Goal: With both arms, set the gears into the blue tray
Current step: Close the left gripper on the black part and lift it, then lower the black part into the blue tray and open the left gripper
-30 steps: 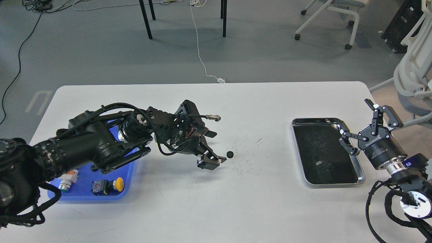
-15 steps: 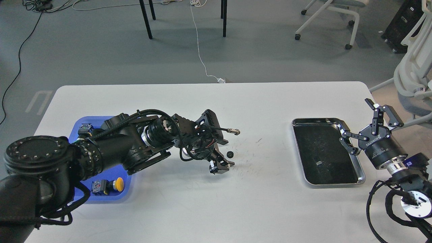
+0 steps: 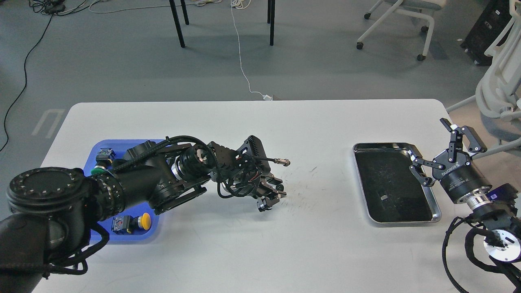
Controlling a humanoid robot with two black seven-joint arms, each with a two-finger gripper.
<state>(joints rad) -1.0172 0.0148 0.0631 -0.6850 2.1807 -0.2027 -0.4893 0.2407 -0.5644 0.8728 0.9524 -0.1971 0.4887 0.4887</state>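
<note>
**Kid:** Is the job done yet?

**Helper:** No. I can't see any gear lying in the blue tray [image 3: 91, 156], though the big black arm hides a lot of it. So the tray part is not done.

**Kid:** Where is the gear?

**Helper:** There is one small black gear [image 3: 279, 187] on the white worktop [image 3: 260, 244], near the middle, where the scuff marks are. The left gripper [image 3: 272, 194] is down right at it. The gear sits between the jaws.

**Kid:** Has it grabbed it?

**Helper:** I cannot tell. The jaws look dark and small from here, and I can't see if they are pinching the gear or only around it. I think it is in the picking-up step.

**Kid:** And the other gear?

**Helper:** I can't find a second one anywhere.

**Kid:** What about the other arm?

**Helper:** The right gripper [image 3: 441, 148] is far off, at the right edge of the silver metal tray [image 3: 435, 213]. Its jaws are spread wide and hold nothing.

**Kid:** What else is around?

**Helper:** In the blue tray there are push-button switches. One has a yellow cap [image 3: 131, 222] and one has a green cap [image 3: 98, 170].

**Kid:** Is anything in the way?

**Helper:** The worktop between the gear and the blue tray looks bare. But the switches fill part of the tray, so the gear needs a free spot.
</note>
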